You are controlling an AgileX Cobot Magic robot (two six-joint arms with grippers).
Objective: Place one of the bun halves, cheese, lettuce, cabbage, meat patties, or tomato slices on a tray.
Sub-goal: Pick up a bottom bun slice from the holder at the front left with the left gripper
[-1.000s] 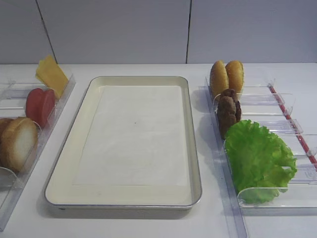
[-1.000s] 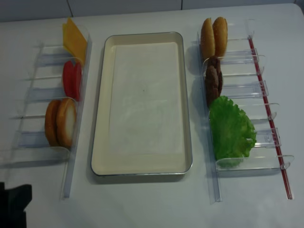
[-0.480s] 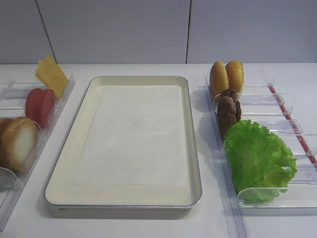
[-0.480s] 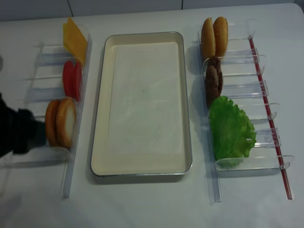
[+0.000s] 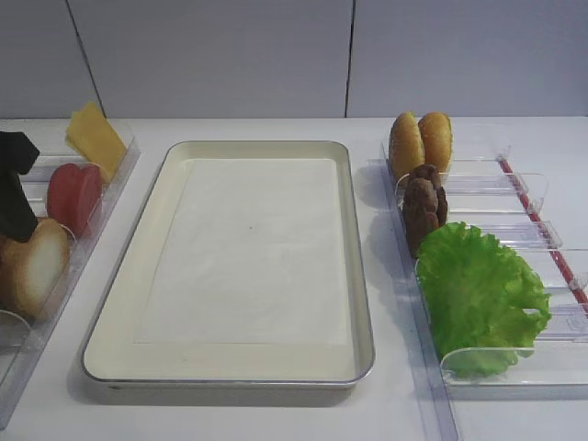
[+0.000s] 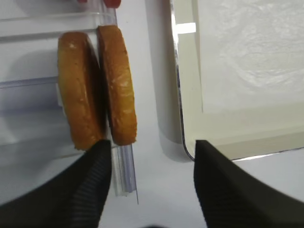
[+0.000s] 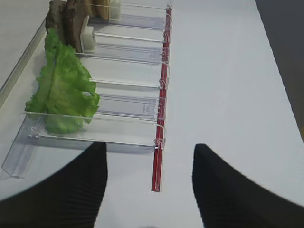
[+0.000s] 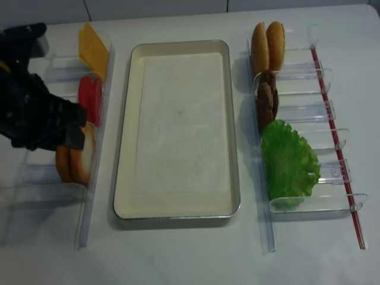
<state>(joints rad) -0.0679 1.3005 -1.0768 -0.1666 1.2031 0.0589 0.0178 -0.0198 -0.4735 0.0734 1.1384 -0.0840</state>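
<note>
White tabletop: two bun halves (image 6: pixel 97 90) beneath left gripper (image 6: pixel 152 183), apparently parted and empty; one tray (image 5: pixel 124 303).

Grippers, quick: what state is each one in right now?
Left gripper: open, holding nothing, above the bun halves.
Right gripper: open, holding nothing, near the lettuce.

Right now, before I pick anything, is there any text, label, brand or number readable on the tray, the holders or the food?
None: no view shows readable text.
The tray and its paper liner are blank.
The clear holders carry no label; the red strip beside them is unmarked.
The bun halves, cheese and lettuce bear no marks.
</note>
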